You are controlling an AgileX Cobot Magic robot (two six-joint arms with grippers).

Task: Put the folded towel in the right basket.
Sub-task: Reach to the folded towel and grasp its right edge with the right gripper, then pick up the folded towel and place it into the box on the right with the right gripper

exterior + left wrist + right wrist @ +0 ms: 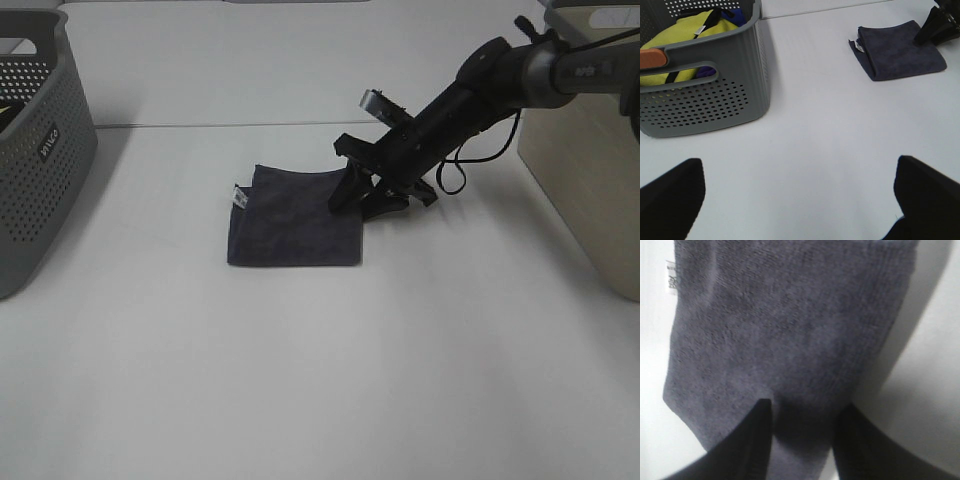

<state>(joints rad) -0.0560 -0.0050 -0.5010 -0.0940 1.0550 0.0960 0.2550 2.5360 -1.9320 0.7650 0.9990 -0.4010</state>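
Black right arm (470,95) with grey joint (545,70), looped black cable (455,180), seemingly matte pincer (357,205).

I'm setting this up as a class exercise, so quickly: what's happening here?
The right pincer is down at the right edge of the folded dark towel, its closing fingers straddling the cloth on the white table. The towel lies flat, not yet lifted; the beige right basket stands further right. The left pincer hangs open, well clear.

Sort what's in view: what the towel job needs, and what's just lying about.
Needed: folded towel; right basket; right hand, closing at the towel's edge.
Lying about: grey basket on the left; yellow cloth inside it; left hand, open, away from the towel.
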